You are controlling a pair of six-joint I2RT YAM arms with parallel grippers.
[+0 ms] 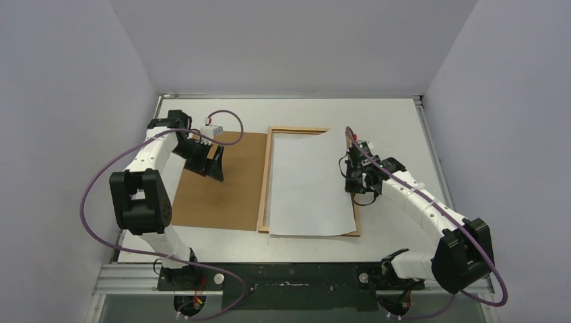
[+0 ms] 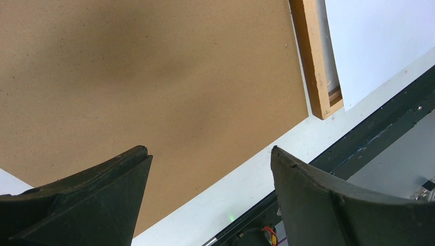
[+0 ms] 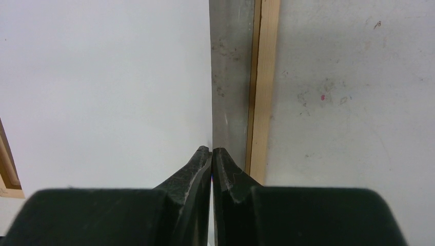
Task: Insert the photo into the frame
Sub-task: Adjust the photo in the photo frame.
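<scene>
The frame lies flat, long axis running away from me, the photo white side up on it, slightly skewed — its right edge meets my right gripper, the nearer one, fingers shut; whether paper is pinched I cannot tell. My left gripper hangs wide open over the brown board.

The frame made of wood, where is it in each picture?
Top external: the frame lies mid-table, just right of the brown board.
Left wrist: one rail and its corner, upper right.
Right wrist: a thin upright rail, just right of centre.
Shared landmark: the photo, white back up, beside that rail in every view.
</scene>
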